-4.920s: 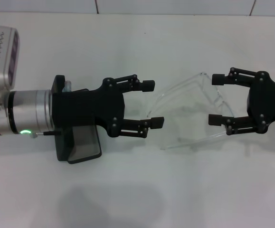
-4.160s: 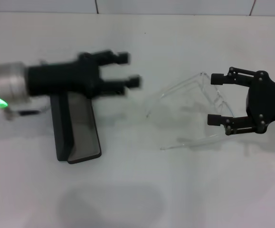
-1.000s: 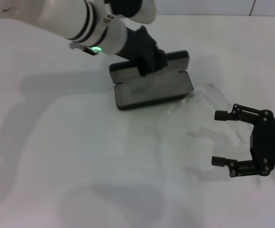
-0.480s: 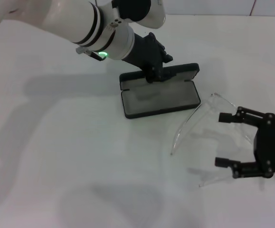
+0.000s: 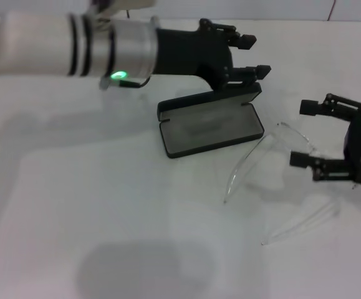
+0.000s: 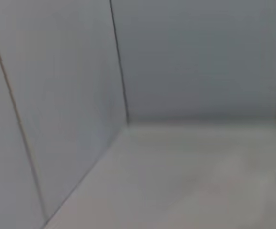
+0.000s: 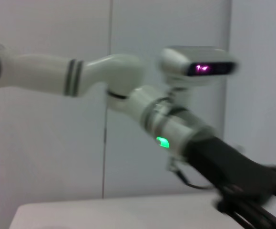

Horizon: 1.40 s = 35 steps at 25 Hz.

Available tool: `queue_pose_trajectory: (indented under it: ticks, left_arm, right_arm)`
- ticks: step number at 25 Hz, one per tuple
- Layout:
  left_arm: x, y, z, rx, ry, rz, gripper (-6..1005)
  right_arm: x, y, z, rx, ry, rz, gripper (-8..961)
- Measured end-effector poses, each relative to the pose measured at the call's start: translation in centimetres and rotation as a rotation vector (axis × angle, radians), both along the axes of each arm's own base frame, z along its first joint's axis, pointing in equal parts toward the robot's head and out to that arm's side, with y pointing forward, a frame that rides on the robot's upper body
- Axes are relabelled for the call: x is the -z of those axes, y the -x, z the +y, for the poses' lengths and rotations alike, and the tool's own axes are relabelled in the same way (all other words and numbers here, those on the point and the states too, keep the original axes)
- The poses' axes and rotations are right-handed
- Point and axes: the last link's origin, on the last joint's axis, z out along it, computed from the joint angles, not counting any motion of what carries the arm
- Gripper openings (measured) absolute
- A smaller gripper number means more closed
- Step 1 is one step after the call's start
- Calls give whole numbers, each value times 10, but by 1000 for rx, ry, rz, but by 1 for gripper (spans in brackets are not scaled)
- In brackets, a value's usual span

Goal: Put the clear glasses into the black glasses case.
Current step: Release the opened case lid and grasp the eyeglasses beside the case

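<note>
Two black grippers share the white table (image 5: 105,237) in the head view. Our left gripper (image 5: 250,56) reaches in from the left on a silver and white arm (image 5: 74,47) with a green light glowing on its wrist. It hangs above the far edge of the black glasses case (image 5: 210,128), its two fingers spread apart with nothing between them.

We see the case lying open near the middle of the table, its grey lining facing up and its raised lid at the far side, under the left gripper. The inside of the case holds nothing.

Just beside the case's right end lie the clear glasses (image 5: 274,140), flat on the table. Their curved transparent lens begins near the case corner, and one long thin arm stretches toward the near side; a second thin arm lies farther right and nearer to us. The glasses sit outside the case.

Our right gripper (image 5: 302,134) enters from the right edge, its fingers held wide apart, level with the lens end of the glasses. It does not touch them.

From the right wrist view we see the left arm (image 7: 142,109) with its green light against a pale wall. From the left wrist view we see only pale wall panels and a bare surface.
</note>
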Motion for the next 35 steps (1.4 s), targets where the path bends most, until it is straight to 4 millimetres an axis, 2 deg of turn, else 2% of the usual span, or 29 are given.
queue_pose_trajectory:
  ticks: [2, 3, 4, 7, 11, 14, 20, 26, 32, 35]
  left_arm:
    - [-9, 14, -11, -36, 23, -95, 571]
    - [-17, 33, -20, -84, 31, -157, 575]
    - [-17, 33, -20, -84, 31, -157, 575]
    - [-21, 53, -29, -150, 45, -213, 575]
    - [-18, 66, -33, -195, 60, -225, 574]
    - [-15, 69, -34, -196, 64, -219, 574]
    - [-15, 70, -33, -191, 59, -213, 574]
    - [-13, 70, -33, -172, 51, -196, 573]
    - [-12, 70, -33, -164, 48, -193, 573]
    - [-11, 71, -33, -162, 47, -192, 573]
  right_arm:
    - [-9, 7, 5, 51, 22, -54, 874]
    - [-14, 11, 9, 80, 28, -95, 873]
    - [-17, 14, 11, 114, 40, -130, 873]
    - [-29, 27, 22, 300, 76, -286, 870]
    - [-37, 37, 38, 511, 104, -453, 845]
    - [-37, 35, 48, 631, 102, -563, 822]
    - [-8, 40, 60, 671, 147, -716, 764]
    - [20, 43, 68, 650, 162, -769, 648]
    - [34, 40, 75, 649, 165, -787, 535]
    - [40, 40, 75, 637, 162, -802, 425]
